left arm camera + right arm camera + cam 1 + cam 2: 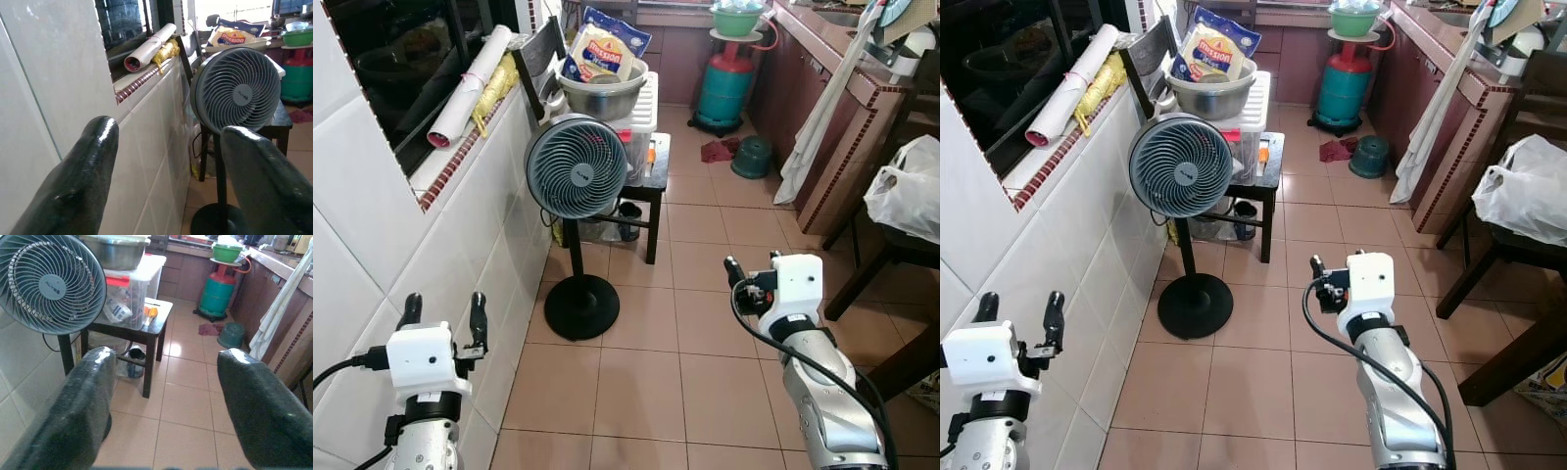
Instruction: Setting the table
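My left gripper [444, 315] is raised at the lower left, close to the white tiled wall [372, 255], open and holding nothing; its two black fingers [78, 186] point towards a grey standing fan [235, 92]. At the lower right my right gripper [754, 266] is also raised over the floor tiles, open and empty, with its fingers [83, 406] spread wide. A steel bowl [602, 93] holding a tortilla packet [604, 49] rests on a plastic box atop a small black table [658, 162] behind the fan [576, 166]. A dark wooden chair [891, 250] stands at the right edge.
A white plastic bag [906, 186] lies on the dark chair. A teal gas cylinder [724, 88] with a green bowl [736, 20] on top stands at the back. A white cloth [822, 108] hangs from the counter. A paper roll [470, 83] lies on the sill.
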`<state>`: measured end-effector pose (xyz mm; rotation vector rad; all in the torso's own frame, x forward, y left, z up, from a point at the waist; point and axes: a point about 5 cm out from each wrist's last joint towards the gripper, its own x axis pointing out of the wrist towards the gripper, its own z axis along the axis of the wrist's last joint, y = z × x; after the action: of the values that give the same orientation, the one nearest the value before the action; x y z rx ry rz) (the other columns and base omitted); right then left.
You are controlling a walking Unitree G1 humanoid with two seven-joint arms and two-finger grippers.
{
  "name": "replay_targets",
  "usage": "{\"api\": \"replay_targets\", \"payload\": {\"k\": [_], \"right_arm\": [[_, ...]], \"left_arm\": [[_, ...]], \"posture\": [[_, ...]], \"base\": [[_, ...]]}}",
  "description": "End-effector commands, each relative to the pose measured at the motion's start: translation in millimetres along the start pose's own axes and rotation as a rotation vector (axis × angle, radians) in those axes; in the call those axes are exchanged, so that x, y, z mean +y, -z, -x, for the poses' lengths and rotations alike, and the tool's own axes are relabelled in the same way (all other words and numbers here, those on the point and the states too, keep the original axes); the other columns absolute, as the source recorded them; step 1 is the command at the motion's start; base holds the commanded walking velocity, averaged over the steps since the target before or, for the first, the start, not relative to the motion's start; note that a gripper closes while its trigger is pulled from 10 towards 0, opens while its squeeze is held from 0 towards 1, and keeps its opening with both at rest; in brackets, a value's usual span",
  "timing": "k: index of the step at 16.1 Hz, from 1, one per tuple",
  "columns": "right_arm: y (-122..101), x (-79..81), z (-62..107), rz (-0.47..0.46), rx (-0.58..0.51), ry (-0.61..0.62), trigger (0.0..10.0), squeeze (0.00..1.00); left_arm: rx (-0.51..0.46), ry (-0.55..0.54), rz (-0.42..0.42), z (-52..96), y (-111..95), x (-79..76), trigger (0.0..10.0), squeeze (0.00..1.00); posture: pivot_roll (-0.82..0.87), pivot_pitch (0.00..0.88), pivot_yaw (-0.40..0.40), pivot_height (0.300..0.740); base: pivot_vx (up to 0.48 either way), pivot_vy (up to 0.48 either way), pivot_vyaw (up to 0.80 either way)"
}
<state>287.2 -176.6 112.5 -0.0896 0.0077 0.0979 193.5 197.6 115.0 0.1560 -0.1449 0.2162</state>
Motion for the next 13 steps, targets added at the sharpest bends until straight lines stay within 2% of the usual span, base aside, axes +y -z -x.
{"api": "replay_targets", "payload": {"k": [1, 2, 3, 4, 5, 6, 9, 12, 13], "right_arm": [[2.6, -0.7, 1.0, -0.004, 0.017, 0.004, 0.0, 0.00], [4.9, -0.6, 1.0, -0.005, 0.039, 0.005, 0.0, 0.00], [6.6, -1.3, 0.7, 0.004, 0.056, 0.012, 4.6, 0.00], [7.1, -3.6, 0.7, -0.001, 0.060, 0.031, 10.0, 1.00], [7.0, -5.7, 1.2, -0.006, 0.057, 0.044, 10.0, 1.00], [6.0, -6.3, 1.2, -0.012, 0.052, 0.045, 10.0, 1.00], [-12.6, -4.4, -3.6, 0.031, -0.026, 0.020, 10.0, 1.00], [-12.4, -5.0, -5.5, 0.041, -0.022, 0.030, 10.0, 1.00], [-21.3, -8.1, -9.3, 0.062, -0.063, 0.043, 10.0, 1.00]], "left_arm": [[-0.001, 0.012, -0.002, -0.7, 1.0, -0.3, 0.0, 0.00], [0.014, 0.008, -0.003, -1.5, 3.2, 1.0, 0.0, 0.00], [0.032, -0.003, -0.009, -2.1, 5.5, 2.2, 4.9, 0.00], [0.018, -0.004, -0.005, -3.6, 4.2, 3.1, 9.3, 0.00], [-0.009, 0.007, -0.018, -4.8, 0.4, 2.6, 2.2, 0.00], [-0.036, -0.006, -0.024, -5.2, -3.5, 4.0, 0.0, 0.00], [-0.114, -0.035, -0.043, -11.8, -18.2, 6.3, 0.0, 0.00], [-0.133, -0.044, -0.040, -15.6, -21.0, 7.8, 0.0, 0.00], [-0.169, -0.065, -0.057, -19.2, -27.8, 12.4, 0.0, 0.00]], "posture": [[-0.05, 0.038, 0.001, 0.740], [-0.05, 0.038, 0.004, 0.740], [-0.05, 0.040, 0.005, 0.740], [-0.05, 0.040, 0.005, 0.740], [-0.05, 0.042, 0.003, 0.740], [-0.05, 0.047, 0.001, 0.740], [-0.05, 0.052, -0.002, 0.740], [-0.05, 0.049, -0.005, 0.740], [-0.05, 0.051, -0.004, 0.740]], "base": [[0.000, 0.000, 0.00], [0.000, 0.000, 0.00], [0.000, 0.000, 0.00], [0.000, 0.000, 0.00], [0.000, 0.000, 0.00], [0.000, 0.000, 0.00], [0.000, 0.000, 0.00], [0.000, 0.000, 0.00], [0.000, 0.000, 0.00]]}}
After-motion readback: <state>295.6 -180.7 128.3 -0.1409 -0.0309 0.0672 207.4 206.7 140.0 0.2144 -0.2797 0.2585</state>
